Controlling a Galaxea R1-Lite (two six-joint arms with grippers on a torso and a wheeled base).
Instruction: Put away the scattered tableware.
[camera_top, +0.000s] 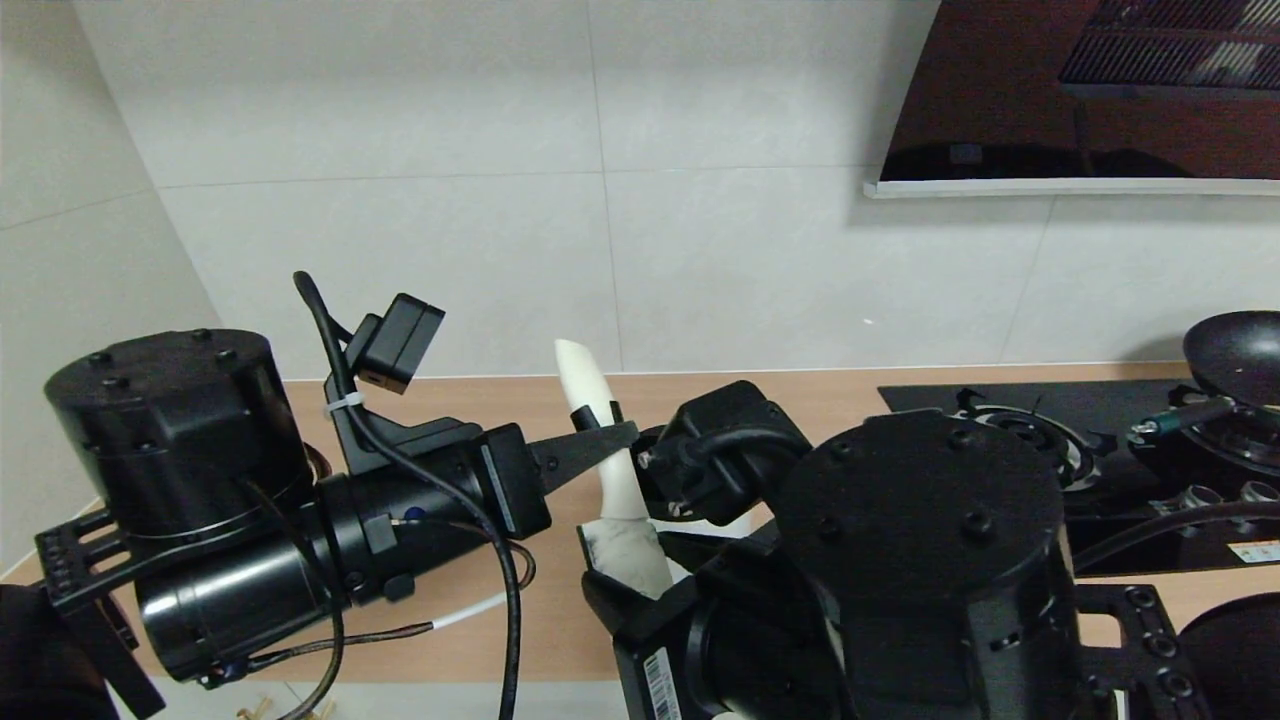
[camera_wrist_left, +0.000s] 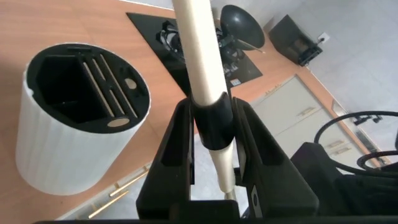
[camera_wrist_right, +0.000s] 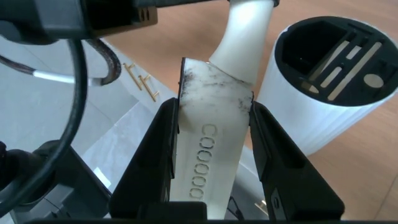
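A white-handled knife stands nearly upright above the wooden counter, held by its handle. My left gripper is shut on its handle, near a black band. My right gripper is opening around the flat blade. The pale handle rises between the left fingers. A white ribbed utensil holder with a black divided insert stands on the counter just beside the knife; the holder is close to the right gripper.
A black cooktop with burners lies on the counter's right part, with a dark pan on it. A range hood hangs above. A tiled wall stands close behind. Cabinet fronts with gold handles are below the counter edge.
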